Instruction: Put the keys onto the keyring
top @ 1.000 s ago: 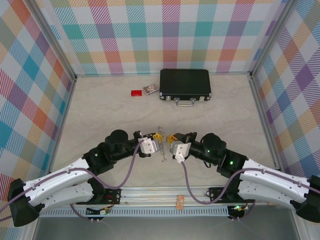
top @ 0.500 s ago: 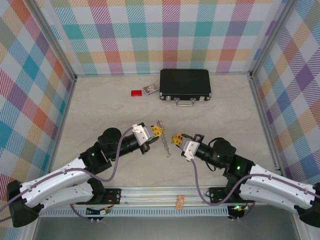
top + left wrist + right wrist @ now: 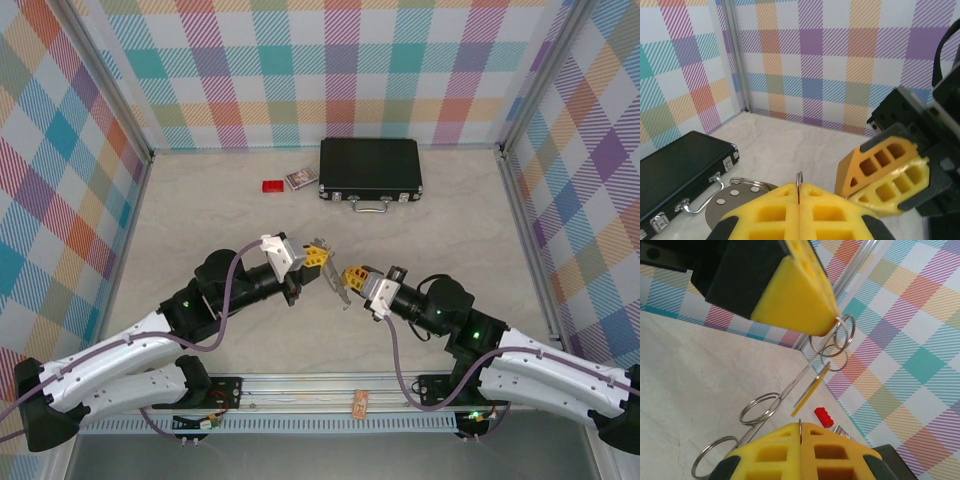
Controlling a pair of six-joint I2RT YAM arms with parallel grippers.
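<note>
1. Left gripper (image 3: 320, 254): clenched. In the right wrist view its yellow tip (image 3: 826, 320) pinches a cluster of small rings (image 3: 838, 336) at the upper end of the keyring. In its own view a thin ring edge (image 3: 799, 179) stands up in the seam between its pads.
2. Right gripper (image 3: 352, 276): clenched, pads together. A thin metal piece (image 3: 800, 424) sticks up out of the seam; whether key or ring cannot be told.
3. Keyring (image 3: 335, 282): off the table, slanting between the two grippers near the table's middle. In the right wrist view it is a flat grey plate, seen edge-on, running down from the ring cluster to two larger rings (image 3: 759, 409).
4. Yellow key (image 3: 811, 390): edge-on, hanging just beside the plate, below the ring cluster.
5. Silver key: not told apart from the other metal.
6. Black case (image 3: 370, 168): shut, at the far wall, handle toward the arms.
7. Red block (image 3: 272, 186): on the table (image 3: 200, 230), left of the case, well apart from the grippers.
</note>
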